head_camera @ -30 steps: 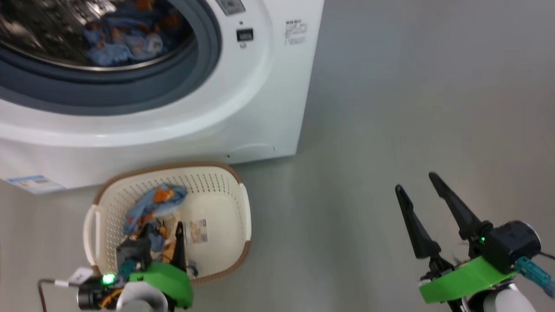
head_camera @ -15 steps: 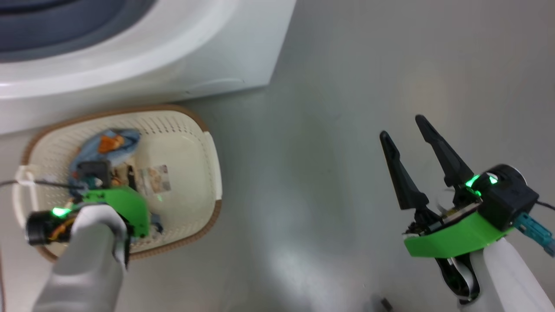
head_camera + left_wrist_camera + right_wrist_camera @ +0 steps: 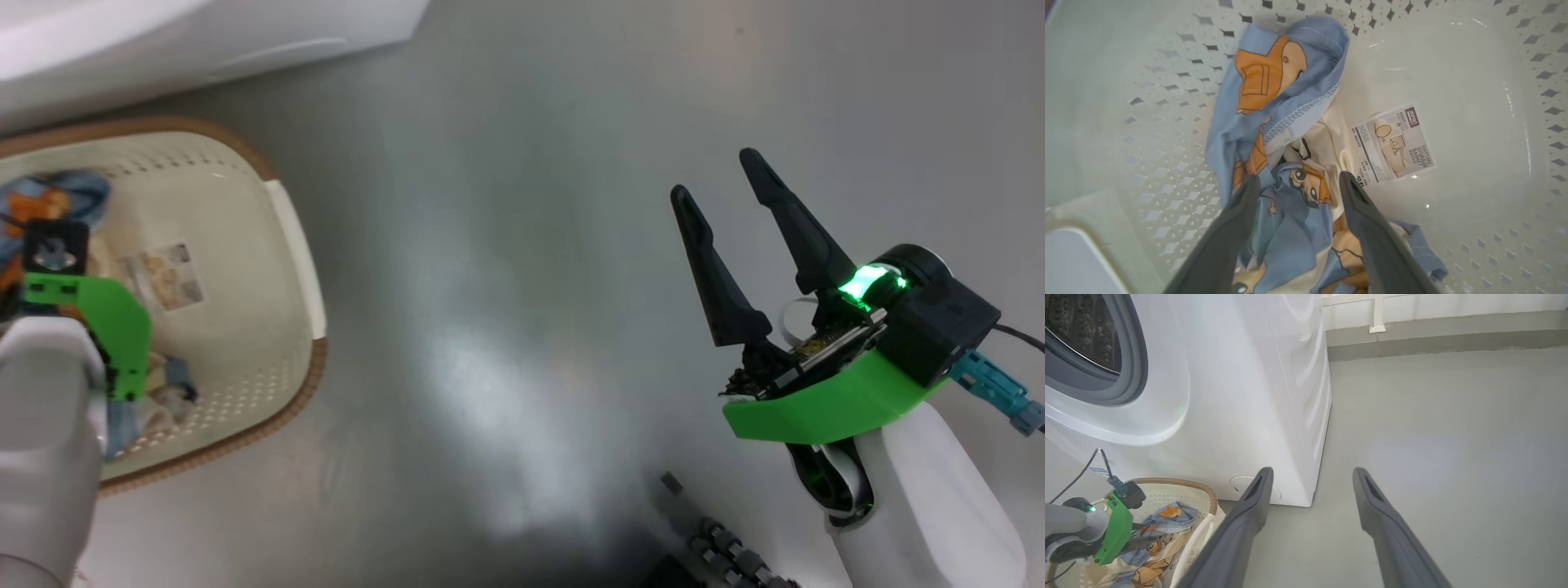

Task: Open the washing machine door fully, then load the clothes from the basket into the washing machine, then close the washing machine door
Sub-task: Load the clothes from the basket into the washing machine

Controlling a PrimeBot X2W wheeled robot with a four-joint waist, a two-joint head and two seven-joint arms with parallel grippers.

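Hovering inside the basket (image 3: 1474,61) with the left gripper (image 3: 1299,178), jaws spread wide, straddling the clothes (image 3: 1274,94) bunched on the bottom beside the label sticker (image 3: 1392,143), clamping nothing. Holding the right gripper (image 3: 715,173) equally spread over bare floor (image 3: 506,245), well apart from the basket.

clothes (image 3: 1274,122) in basket (image 3: 290,237), beside label (image 3: 1392,143) | basket before washing machine (image 3: 1241,396) | left gripper (image 3: 1297,178) over clothes | right gripper (image 3: 713,173) over floor (image 3: 506,245), well right of basket
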